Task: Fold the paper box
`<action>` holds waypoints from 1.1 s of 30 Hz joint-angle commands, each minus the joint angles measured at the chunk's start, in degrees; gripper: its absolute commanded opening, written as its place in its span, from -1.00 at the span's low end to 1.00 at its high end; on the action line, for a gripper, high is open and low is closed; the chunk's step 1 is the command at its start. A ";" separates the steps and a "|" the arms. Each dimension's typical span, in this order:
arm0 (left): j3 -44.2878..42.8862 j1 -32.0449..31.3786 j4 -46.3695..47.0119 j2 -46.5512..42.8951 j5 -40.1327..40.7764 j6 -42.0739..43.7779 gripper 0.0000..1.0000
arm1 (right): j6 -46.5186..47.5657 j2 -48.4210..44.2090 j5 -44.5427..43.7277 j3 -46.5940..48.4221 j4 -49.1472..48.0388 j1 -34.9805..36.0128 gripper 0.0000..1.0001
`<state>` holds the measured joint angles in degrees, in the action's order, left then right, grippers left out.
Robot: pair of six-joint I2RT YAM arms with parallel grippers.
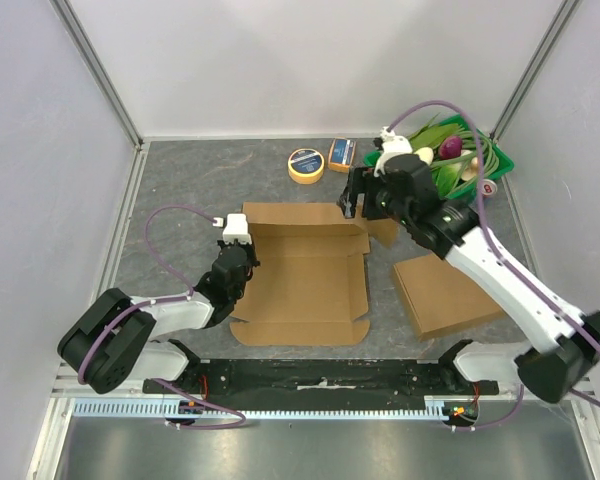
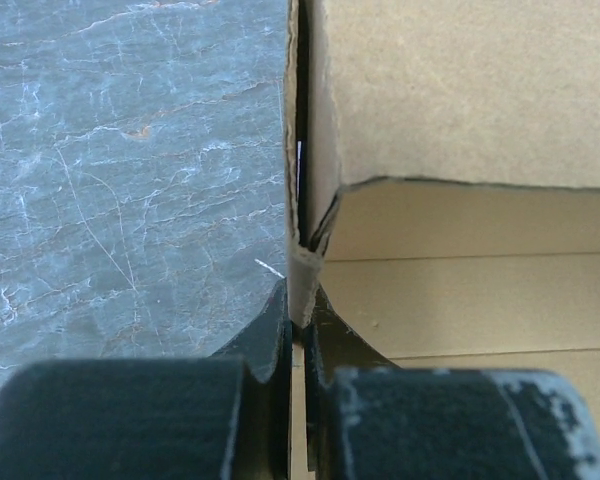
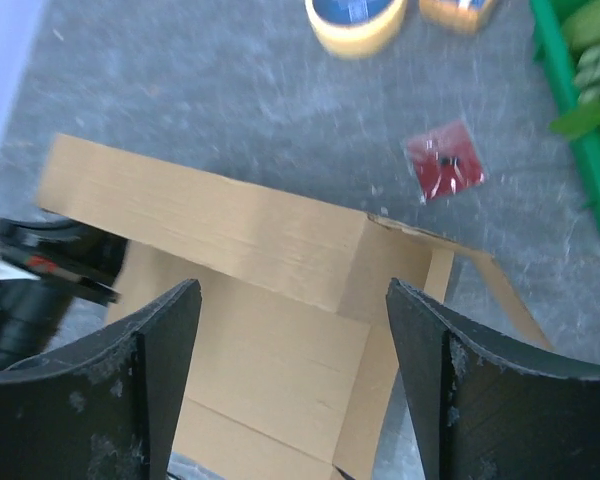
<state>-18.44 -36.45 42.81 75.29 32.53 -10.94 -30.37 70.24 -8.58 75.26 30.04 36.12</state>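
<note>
The paper box (image 1: pixel 300 285) is brown cardboard, lying half folded in the middle of the table with its far wall raised. My left gripper (image 1: pixel 242 262) sits at the box's left edge. In the left wrist view that gripper (image 2: pixel 302 300) is shut on the thin upright edge of the box's left wall (image 2: pixel 302 270), with the far wall (image 2: pixel 460 100) just beyond. My right gripper (image 1: pixel 352 200) hovers over the box's far right corner. The right wrist view shows this gripper (image 3: pixel 293 300) open, above the far wall (image 3: pixel 240 225), touching nothing.
A second flat cardboard piece (image 1: pixel 445 295) lies to the right. A yellow tape roll (image 1: pixel 306 164) and a small orange box (image 1: pixel 342 154) sit behind the paper box. A green basket (image 1: pixel 500 160) of vegetables stands at the back right. A small red packet (image 3: pixel 445 163) lies near it.
</note>
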 commanded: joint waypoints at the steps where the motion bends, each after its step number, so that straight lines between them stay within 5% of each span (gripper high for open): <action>1: -0.02 0.24 2.19 -0.67 2.71 -2.77 -0.96 | -1.61 4.91 4.62 -1.25 2.76 -2.54 0.59; 7: -1.43 0.24 0.09 0.12 1.83 -4.00 -0.96 | -7.59 5.96 15.82 -9.94 -9.08 -9.12 0.44; 13: -1.16 0.32 -1.58 -0.93 1.57 -4.97 -0.96 | -19.10 6.58 33.36 -19.88 -33.34 -12.47 -0.27; 16: -1.08 0.32 -2.46 -1.81 1.30 -6.28 -0.96 | -26.97 6.84 37.48 -23.38 -42.37 -14.66 -0.93; 20: -1.78 0.32 -4.66 -2.60 1.30 -8.22 -0.96 | -43.77 9.21 46.19 -32.27 -68.68 -18.71 -1.00; 21: -1.78 0.32 -5.53 -2.95 1.56 -9.44 -0.96 | -42.42 9.22 46.72 -31.68 -66.45 -19.67 -0.99; 22: -1.78 0.32 -6.15 -3.47 1.74 -10.15 -0.96 | -38.31 8.78 46.72 -29.84 -58.95 -19.94 -0.73; 23: -2.04 0.32 -6.94 -3.83 2.09 -10.76 -0.96 | -20.96 6.60 44.55 -27.04 -47.56 -19.95 0.23; 25: -2.39 0.41 -9.30 -4.62 2.71 -13.05 -0.96 | -6.43 4.48 28.07 -18.07 -16.69 -17.76 0.57; 26: -2.39 0.41 -9.58 -5.14 3.49 -13.49 -0.96 | -1.93 1.77 24.35 -17.53 -12.51 -17.58 0.66; 30: -1.87 0.50 -10.02 -5.85 3.50 -15.60 -0.96 | 5.23 -9.48 10.37 -27.58 -9.47 -13.12 0.57; 33: -1.78 0.50 -10.81 -6.38 3.33 -15.78 -0.96 | 3.49 -13.63 5.25 -37.42 -19.26 -9.68 -0.24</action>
<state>-19.16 -35.97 32.12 70.46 34.39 -22.24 -33.15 60.97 9.23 48.31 11.53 22.44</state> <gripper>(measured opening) 0.047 0.577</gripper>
